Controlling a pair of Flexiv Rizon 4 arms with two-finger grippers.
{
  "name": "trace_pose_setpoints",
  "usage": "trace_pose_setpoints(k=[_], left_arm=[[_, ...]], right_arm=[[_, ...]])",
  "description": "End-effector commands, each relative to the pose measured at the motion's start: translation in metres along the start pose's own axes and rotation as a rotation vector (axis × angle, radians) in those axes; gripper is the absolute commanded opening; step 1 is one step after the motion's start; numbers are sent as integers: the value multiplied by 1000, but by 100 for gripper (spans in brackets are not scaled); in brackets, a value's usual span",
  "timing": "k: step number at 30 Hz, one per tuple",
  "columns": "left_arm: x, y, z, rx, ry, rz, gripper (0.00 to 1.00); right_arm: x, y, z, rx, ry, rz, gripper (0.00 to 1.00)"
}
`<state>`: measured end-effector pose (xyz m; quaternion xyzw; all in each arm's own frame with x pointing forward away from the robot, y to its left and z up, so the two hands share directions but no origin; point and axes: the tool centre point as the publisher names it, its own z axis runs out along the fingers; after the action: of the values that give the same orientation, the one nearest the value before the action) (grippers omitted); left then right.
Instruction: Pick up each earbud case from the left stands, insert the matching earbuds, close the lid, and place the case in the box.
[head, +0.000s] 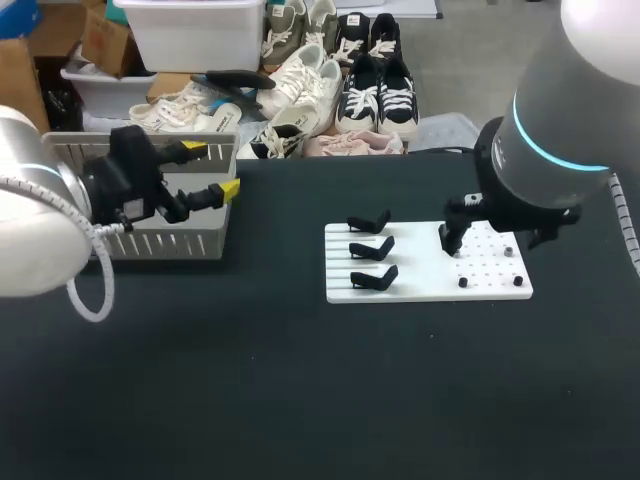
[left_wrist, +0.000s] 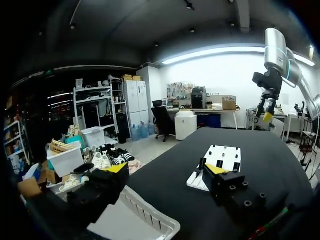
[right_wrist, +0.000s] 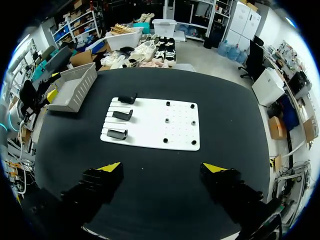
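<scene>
The three black stands sit on the left of the white board; I cannot tell whether any carries a case. The likely risk is that the right gripper, spread wide high above the board, descends off-centre and knocks a stand. The left gripper hangs open and empty above the box.

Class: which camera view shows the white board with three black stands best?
The right wrist view: the whole white board shows from above, unobstructed. In the head view the right arm hides part of it; the left wrist view sees it low and partly hidden.
</scene>
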<state>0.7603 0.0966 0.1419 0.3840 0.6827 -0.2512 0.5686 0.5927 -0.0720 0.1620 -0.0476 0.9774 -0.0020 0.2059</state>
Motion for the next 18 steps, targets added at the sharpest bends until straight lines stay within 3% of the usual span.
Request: trace_pose_setpoints(k=[1,10,18], left_arm=[[1,-38,-4,-70,-12,-8,100],[-3,-103,1,54,-41,-76,100],[-6,-138,4,94,-49,-113,100]], right_arm=[[2,-1,0,-1,-7,2,100],[2,-1,0,-1,-7,2,100],[2,-1,0,-1,-7,2,100]])
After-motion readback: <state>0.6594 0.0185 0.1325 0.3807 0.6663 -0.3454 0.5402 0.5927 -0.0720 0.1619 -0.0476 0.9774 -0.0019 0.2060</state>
